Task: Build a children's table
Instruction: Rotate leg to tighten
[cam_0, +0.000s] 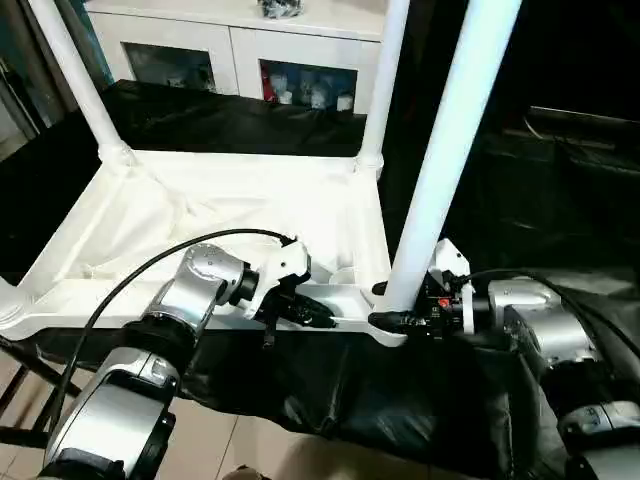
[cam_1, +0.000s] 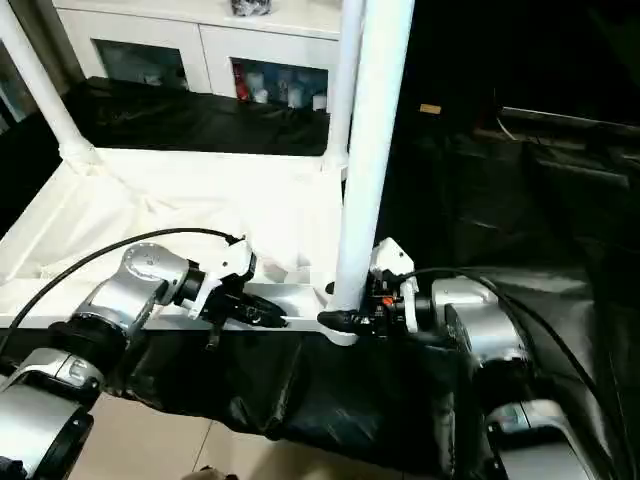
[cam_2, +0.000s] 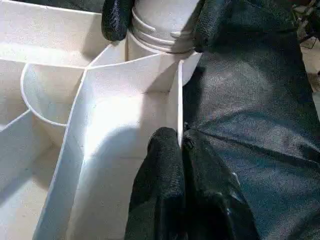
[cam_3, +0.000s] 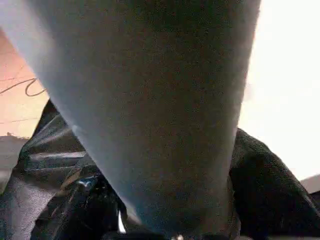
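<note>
Three legs already upright in the sockets of the upturned top (cam_0: 230, 215), ribbed underside up, lying on the black-covered table (cam_0: 200, 120); far-left leg (cam_0: 75, 80) and far-right leg (cam_0: 383, 80) at the corners away from the robot, so only the near edge left to finish. Near-left corner cut off at the frame edge, hard to say whether fitted.

Left pincer (cam_0: 310, 315) clamped on the near rim of the top, fingers (cam_2: 167, 165) nipped together over the thin wall, seemingly to pin the light plastic so that it cannot slide or tip while force goes into the corner beside it. Good place for that: close to the socket, yet clear of the leg.

Near-right leg (cam_0: 450, 150) standing in its corner socket (cam_0: 385, 325), leaning slightly off vertical, probably not yet driven fully home. Right pincer (cam_0: 405, 320) wrapped round the leg's base just above the socket, black fingers (cam_2: 116, 20) closed on either side of it. Low grip likely chosen for control of the seating end; a high grip would only lever the leg sideways.

Behind, white cabinet (cam_0: 240, 50) against the wall, apart from the work.
</note>
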